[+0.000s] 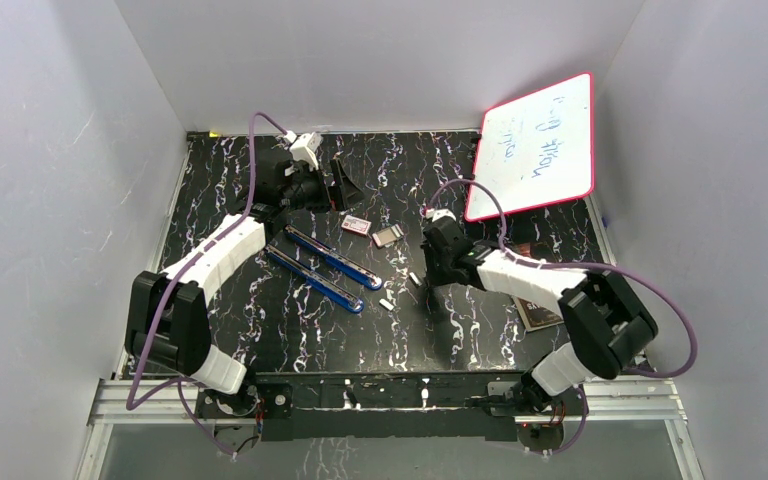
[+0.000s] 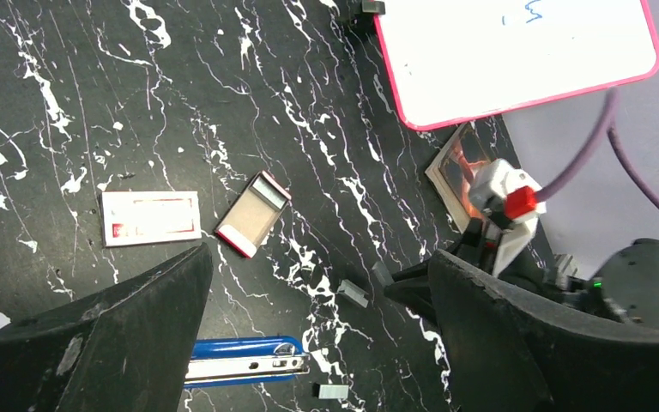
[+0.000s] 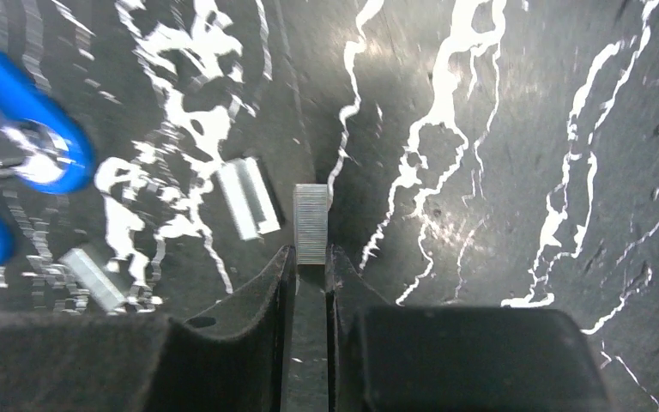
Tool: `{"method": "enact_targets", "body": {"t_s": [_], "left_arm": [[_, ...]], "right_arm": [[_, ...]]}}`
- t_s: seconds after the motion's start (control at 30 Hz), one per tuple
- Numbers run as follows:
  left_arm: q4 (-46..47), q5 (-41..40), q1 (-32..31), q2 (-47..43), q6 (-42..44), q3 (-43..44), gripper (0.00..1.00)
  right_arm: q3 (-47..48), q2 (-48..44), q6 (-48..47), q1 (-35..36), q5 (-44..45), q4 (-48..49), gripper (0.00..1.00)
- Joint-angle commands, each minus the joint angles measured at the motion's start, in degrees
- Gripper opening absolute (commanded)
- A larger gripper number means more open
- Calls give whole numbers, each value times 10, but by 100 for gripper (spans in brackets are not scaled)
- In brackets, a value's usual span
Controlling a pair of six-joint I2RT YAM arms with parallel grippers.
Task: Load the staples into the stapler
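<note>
Standing at the near edge, I see the right gripper low over the black marbled table. Its two dark fingers are almost pressed together, pinching one short silvery-grey strip of staples by its end. Whether the strip is already off the table, I cannot tell. Two loose grey strips lie just beside it.

A little farther to the left lies the long blue stapler, opened into two arms.

I think the step in hand is to carry the pinched strip to the open stapler. The hold is only on one end, so the strip may swivel. It is better to move slowly, keep it level and turn it along the channel before lowering.

Beyond the stapler hangs the left gripper, its fingers spread wide and holding nothing. It could press the stapler down. Farther back lie a small red-and-white box and a pink-edged whiteboard.
</note>
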Motion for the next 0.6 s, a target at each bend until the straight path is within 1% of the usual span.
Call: {"method": "enact_targets", "body": {"t_s": [0.0, 0.17, 0.27, 0.43, 0.57], "left_arm": [[34, -2, -2, -2, -20, -2, 96], [97, 30, -2, -12, -60, -15, 96], [149, 82, -4, -26, -90, -20, 95], [315, 123, -21, -72, -136, -76, 92], [474, 150, -29, -114, -150, -120, 80]], "right_arm": [[2, -63, 20, -30, -67, 84, 12], [-29, -146, 1, -89, -167, 191, 12], [-37, -205, -24, -98, -205, 236, 11], [-42, -278, -46, -101, -262, 300, 6], [-9, -302, -77, -103, -349, 312, 6]]}}
